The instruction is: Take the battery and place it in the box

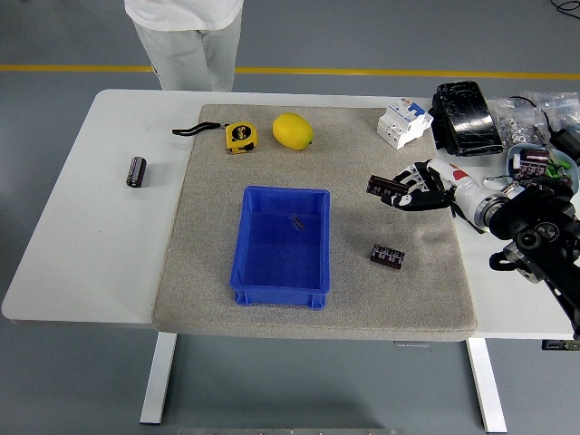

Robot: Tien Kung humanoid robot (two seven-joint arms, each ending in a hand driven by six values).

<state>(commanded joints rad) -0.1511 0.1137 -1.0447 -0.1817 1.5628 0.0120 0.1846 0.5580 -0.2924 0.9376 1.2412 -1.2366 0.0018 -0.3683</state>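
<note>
We note a dark cylinder (136, 171) on the desk (82, 236), far left of the right hand (412, 188). The blue box (280, 246) sits left of and below that hand. The hand's fingers pinch one battery (381, 186), lifted above the mat (317, 299). A second battery (387, 256) lies on the mat just below the hand.

lemon (293, 130) | tape measure (240, 137) | circuit breaker (404, 121) | person (188, 34) far side
</note>
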